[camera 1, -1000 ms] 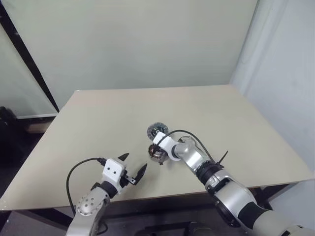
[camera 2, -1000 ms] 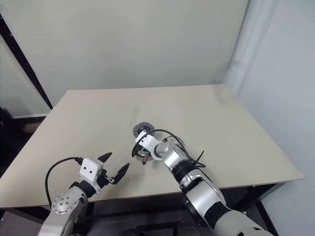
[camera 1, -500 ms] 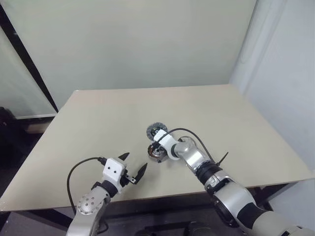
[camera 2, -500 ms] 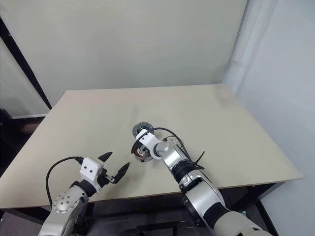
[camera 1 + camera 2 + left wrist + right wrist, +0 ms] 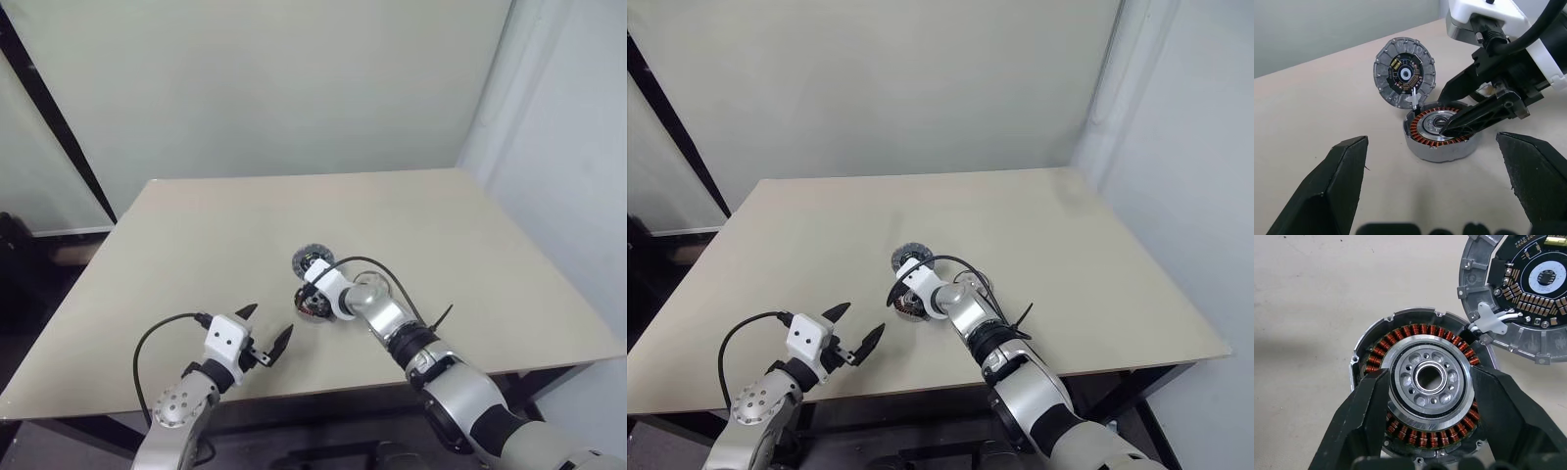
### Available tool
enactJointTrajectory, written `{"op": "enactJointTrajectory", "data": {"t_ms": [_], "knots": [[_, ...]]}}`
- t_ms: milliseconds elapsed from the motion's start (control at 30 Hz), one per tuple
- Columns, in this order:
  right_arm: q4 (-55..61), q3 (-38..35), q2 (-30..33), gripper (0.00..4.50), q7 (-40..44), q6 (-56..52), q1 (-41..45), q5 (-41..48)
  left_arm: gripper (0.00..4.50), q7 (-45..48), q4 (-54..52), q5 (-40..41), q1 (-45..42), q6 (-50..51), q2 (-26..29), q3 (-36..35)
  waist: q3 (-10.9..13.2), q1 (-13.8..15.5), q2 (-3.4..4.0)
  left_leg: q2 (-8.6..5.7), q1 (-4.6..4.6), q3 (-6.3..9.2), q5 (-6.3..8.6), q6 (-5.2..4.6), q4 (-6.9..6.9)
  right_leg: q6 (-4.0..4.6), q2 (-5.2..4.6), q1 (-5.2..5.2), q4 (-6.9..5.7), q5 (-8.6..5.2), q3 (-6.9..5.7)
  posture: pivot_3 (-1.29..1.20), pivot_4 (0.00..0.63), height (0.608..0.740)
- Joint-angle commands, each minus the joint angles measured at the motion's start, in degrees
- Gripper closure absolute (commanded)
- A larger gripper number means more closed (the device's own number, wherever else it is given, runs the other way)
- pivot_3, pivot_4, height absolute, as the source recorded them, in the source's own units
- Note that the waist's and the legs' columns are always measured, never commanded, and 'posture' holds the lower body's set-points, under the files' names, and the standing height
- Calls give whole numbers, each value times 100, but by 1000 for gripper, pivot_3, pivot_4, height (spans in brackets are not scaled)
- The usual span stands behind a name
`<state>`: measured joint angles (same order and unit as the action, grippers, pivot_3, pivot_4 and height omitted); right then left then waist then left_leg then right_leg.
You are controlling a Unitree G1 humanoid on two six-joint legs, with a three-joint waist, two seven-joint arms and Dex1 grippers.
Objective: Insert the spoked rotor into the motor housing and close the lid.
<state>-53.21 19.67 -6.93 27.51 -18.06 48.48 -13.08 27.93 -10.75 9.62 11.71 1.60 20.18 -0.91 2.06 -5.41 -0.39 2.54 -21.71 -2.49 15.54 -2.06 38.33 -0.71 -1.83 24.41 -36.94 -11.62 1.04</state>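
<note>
Copper windings ring the motor housing (image 5: 1420, 396) on the table (image 5: 196, 235), spoked rotor (image 5: 1429, 380) lying apart, lid (image 5: 1404, 74) touching alongside. Right gripper (image 5: 1430, 396) parted astride the housing's hub; left gripper (image 5: 263, 331) spread, empty.

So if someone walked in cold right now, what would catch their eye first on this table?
First, the round metal motor housing ringed with copper-brown windings near the table's middle, with a bright silver hub sitting inside it. The right gripper hangs over it, black fingers spread to either side of the hub. Just behind lies the dark grey toothed-rim lid, joined to the housing by white wires.
</note>
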Motion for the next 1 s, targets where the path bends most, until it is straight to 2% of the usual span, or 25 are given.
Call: {"op": "enactJointTrajectory", "data": {"t_ms": [33,700,833,1000], "knots": [[37,-113,-31,1579,-108,159,107,66,0,-6,-155,-16,-82,-89,19,-27,0,0,0,0,0,0,0,0,0,0,0,0,0,0,0,0,0,740],[-653,-354,-131,1579,-437,353,290,139,0,-15,-207,-21,-64,-91,15,-18,0,2,0,0,6,0,0,0,2,1,-1,-7,-1,0,0,0,0,740],[-668,-355,-147,2752,-406,325,287,192,0,-15,-218,-22,-55,-91,16,-16,1,47,1,-2,6,1,-1,-1,3,1,-2,-9,-1,0,0,0,0,740],[-667,-368,-144,4483,-388,294,277,229,0,-11,-218,-17,-55,-90,16,-15,1,159,3,-4,3,2,-1,-1,14,3,-6,-11,-3,-1,-4,0,0,740]]}}
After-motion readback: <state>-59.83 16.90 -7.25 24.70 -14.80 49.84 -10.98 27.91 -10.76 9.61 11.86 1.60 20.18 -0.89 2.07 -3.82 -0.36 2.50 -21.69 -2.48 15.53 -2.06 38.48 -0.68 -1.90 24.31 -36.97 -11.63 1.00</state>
